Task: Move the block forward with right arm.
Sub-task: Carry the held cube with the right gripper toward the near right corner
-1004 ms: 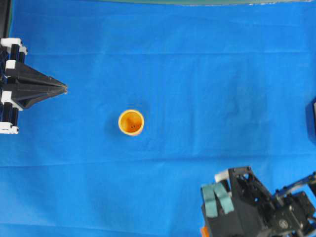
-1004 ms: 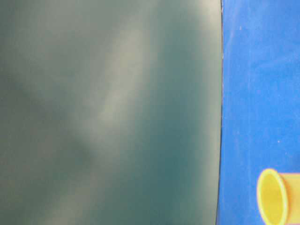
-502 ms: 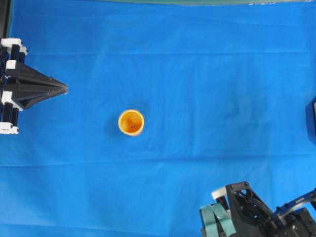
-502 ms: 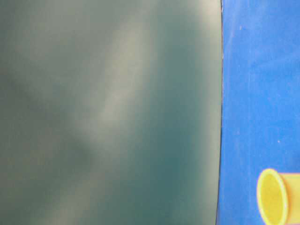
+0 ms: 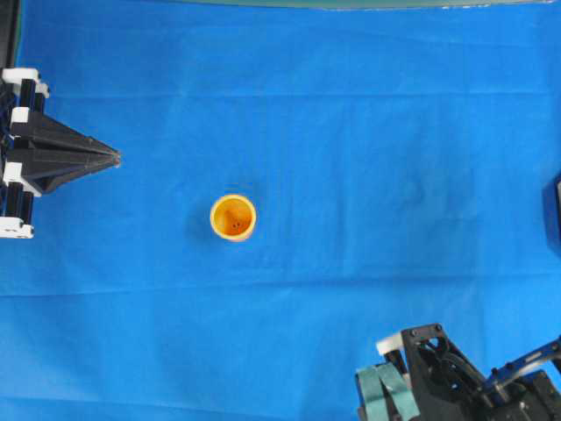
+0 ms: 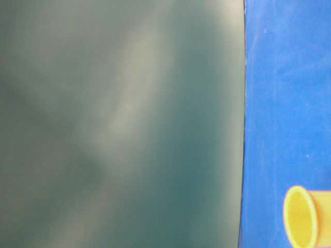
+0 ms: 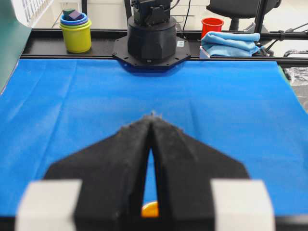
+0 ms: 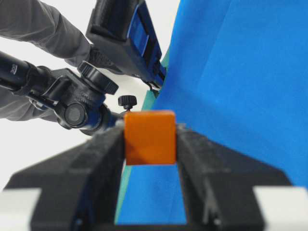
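Observation:
In the right wrist view the block [image 8: 149, 137], a small orange cube, sits clamped between the two black fingers of my right gripper [image 8: 149, 139], held above the blue cloth. From overhead the right gripper [image 5: 387, 394] is at the bottom right edge, its teal pads showing, and the block is hidden there. My left gripper [image 5: 112, 159] rests at the far left with its pointed jaws shut [image 7: 152, 119] and nothing in them.
An orange-yellow cup [image 5: 233, 217] stands upright mid-table, also seen as a cup [image 6: 305, 217] at table level. A dark object [image 5: 554, 210] sits at the right edge. A camera mount [image 8: 77, 108] stands beyond the table edge. Stacked cups [image 7: 75, 31] and a towel [image 7: 231, 42] lie behind the arm base [image 7: 151, 38].
The right arm slid down toward the bottom edge of the overhead view, then stopped. The orange corner under it has gone out of sight. The left arm and cup did not move.

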### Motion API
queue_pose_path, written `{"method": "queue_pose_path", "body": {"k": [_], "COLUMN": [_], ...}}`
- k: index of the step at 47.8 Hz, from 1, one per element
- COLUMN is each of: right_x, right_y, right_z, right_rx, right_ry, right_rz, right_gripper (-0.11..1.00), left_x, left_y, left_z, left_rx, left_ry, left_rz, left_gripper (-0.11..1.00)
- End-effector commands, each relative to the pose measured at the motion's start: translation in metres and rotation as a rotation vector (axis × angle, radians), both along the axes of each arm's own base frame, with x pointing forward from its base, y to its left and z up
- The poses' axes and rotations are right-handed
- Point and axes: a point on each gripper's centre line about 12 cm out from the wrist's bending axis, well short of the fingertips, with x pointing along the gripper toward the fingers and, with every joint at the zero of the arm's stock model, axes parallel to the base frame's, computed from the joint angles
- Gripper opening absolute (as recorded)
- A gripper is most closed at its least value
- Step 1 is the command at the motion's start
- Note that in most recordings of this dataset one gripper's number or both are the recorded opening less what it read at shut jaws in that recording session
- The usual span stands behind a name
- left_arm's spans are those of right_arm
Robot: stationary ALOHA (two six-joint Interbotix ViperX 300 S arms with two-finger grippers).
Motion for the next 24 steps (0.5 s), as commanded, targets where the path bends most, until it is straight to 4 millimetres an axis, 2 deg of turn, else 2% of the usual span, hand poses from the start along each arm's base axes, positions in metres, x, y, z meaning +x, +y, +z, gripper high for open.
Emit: {"method": "queue_pose_path", "body": {"k": [1, 24], "right_x": [-0.0019, -0.0027], "right_y": [0.0019, 0.0004], "right_z": [0.0155, 0.0124], "right_rx": [0.024, 0.009], "right_ry": [-0.034, -0.014], "right_rz": [0.004, 0.003], "right_gripper": [0.40, 0.40], "left_x": [0.0028, 0.0025], "left_y": [-0.0003, -0.0003], "left_z": [0.0108, 0.0100], "left_rx": [0.002, 0.002], "left_ry": [-0.025, -0.017], "left_rz": [-0.002, -0.002], "left_gripper": [0.01, 0.01]}}
